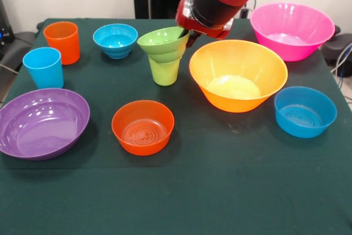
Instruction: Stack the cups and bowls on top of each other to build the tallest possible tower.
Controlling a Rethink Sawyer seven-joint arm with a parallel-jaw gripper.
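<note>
The lime green cup stands upright at the table's middle. The small green bowl sits in its mouth, slightly tilted; the two make a short tower. My gripper reaches the bowl's right rim from above and is mostly hidden by the red wrist. The orange cup and the light blue cup stand at the left. The small blue bowl is to the right of them. The medium orange bowl, medium blue bowl, purple bowl, yellow-orange bowl and pink bowl lie apart.
All stand on a dark green cloth-covered table. The yellow-orange bowl is close to the tower's right side. Cables hang at the right edge.
</note>
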